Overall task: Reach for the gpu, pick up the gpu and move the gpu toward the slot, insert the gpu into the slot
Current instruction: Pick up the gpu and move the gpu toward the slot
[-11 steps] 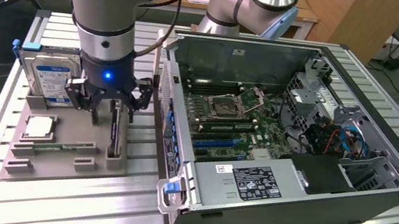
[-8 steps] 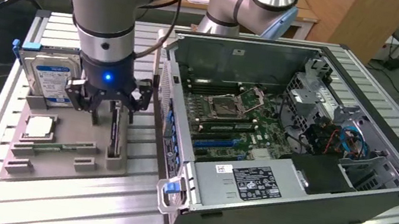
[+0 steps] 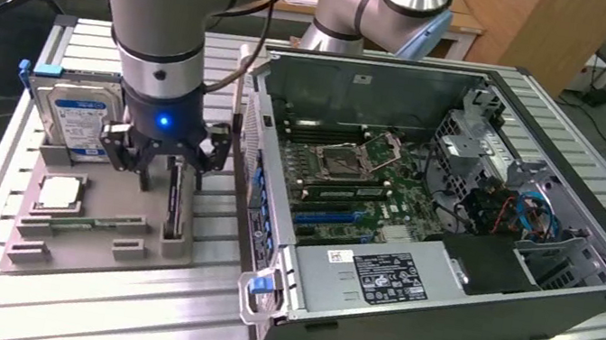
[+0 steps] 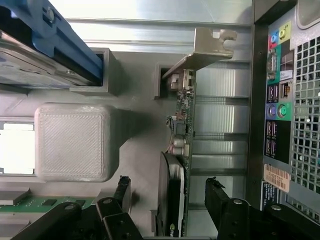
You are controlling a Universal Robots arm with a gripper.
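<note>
I had the gripper (image 3: 170,176) low over the grey holder tray (image 3: 82,256), its jaws spread apart with one finger on each side of the gpu (image 3: 173,202). In the wrist view the gripper (image 4: 169,192) straddled the card's upper edge. The fingers (image 4: 122,189) stood clear of the gpu (image 4: 179,150) on both sides, so nothing was clamped.

The gpu stood on its long edge in a slot of the tray, with its silver bracket (image 4: 207,47) at the far end from the camera. On the tray beside it, toward the exterior view's left, stood the hard drive (image 3: 75,111) with its blue-and-white label, upright in its own pocket. In front of the drive lay a square processor chip (image 3: 62,192) and a slim memory stick (image 3: 93,224).

Just beside the tray, on the exterior view's right, the open computer case (image 3: 467,287) lay on the slatted metal table (image 3: 109,317). Inside it I could see the green motherboard (image 3: 378,196), with the metal-framed processor socket (image 3: 361,152). I could not pick out the card connector for certain among the long connectors there.
</note>
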